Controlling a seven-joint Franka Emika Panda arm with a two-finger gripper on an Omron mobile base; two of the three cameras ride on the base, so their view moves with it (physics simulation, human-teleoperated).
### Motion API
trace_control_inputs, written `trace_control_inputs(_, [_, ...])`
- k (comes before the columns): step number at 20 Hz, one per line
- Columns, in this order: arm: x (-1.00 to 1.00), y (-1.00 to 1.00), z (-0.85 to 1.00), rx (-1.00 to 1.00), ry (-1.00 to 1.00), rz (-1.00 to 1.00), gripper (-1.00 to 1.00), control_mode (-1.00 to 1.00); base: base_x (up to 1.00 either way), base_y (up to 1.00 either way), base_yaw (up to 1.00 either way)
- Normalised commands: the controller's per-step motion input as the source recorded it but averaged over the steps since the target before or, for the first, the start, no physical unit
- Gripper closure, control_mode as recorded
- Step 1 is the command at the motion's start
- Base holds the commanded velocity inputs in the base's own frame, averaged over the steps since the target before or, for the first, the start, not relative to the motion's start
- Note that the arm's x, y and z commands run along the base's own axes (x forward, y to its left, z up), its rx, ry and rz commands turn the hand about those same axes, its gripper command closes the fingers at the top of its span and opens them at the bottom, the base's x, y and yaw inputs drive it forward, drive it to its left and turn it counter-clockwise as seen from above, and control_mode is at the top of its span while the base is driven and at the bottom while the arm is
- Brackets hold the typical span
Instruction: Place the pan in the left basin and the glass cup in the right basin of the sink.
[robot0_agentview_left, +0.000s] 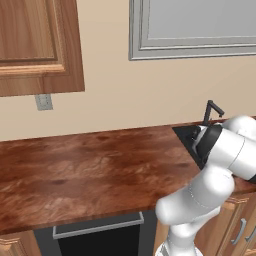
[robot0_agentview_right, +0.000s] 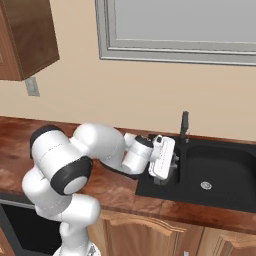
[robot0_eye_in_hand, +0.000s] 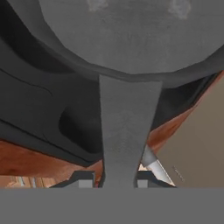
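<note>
gripper (robot0_agentview_right: 166, 176): over the sink's left end, tips pointing sideways, to the right across it; fingers closed on the pan handle, seen in the hand view with a fingertip (robot0_eye_in_hand: 83, 179) on each side of the handle's near end
pan (robot0_eye_in_hand: 131, 39): held by its handle, round body out past the fingers, hanging above the sink's black floor; not clearly touching it
sink (robot0_agentview_right: 225, 165): black double bowl set in the wooden counter (robot0_agentview_left: 85, 170), under the window
left basin (robot0_eye_in_hand: 65, 118): directly below the pan; rounded inner corner and rim visible just under the handle
right basin (robot0_agentview_right: 220, 175): wider bowl right of the gripper, silver drain (robot0_agentview_right: 206, 185) in its floor, open room all round it
faucet (robot0_agentview_right: 184, 126): upright at the sink's back edge, just behind and right of the gripper, apart from it
counter edge: front lip runs left of the sink, wide bare wood there
glass cup: cannot locate
</note>
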Motion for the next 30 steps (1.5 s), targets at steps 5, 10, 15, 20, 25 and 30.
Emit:
trace_control_inputs(5, [-0.12,0.05,-0.24,-0.06,0.04,0.0,-1.0,-1.0,0.0,0.0,0.0])
trace_control_inputs(10, [-0.07,0.06,-0.21,-0.08,0.04,0.0,-1.0,-1.0,0.0,0.0,0.0])
trace_control_inputs(15, [-0.01,0.02,-0.13,-0.06,0.02,0.0,-1.0,-1.0,0.0,0.0,0.0])
trace_control_inputs(20, [0.0,0.09,-0.02,-0.03,0.0,0.0,-1.0,-1.0,0.0,0.0,0.0])
trace_control_inputs(25, [0.01,0.08,0.09,-0.01,0.0,0.0,-1.0,-1.0,0.0,0.0,0.0])
trace_control_inputs(30, [0.0,0.0,0.2,-0.01,0.0,-0.01,-1.0,-1.0,0.0,0.0,0.0])
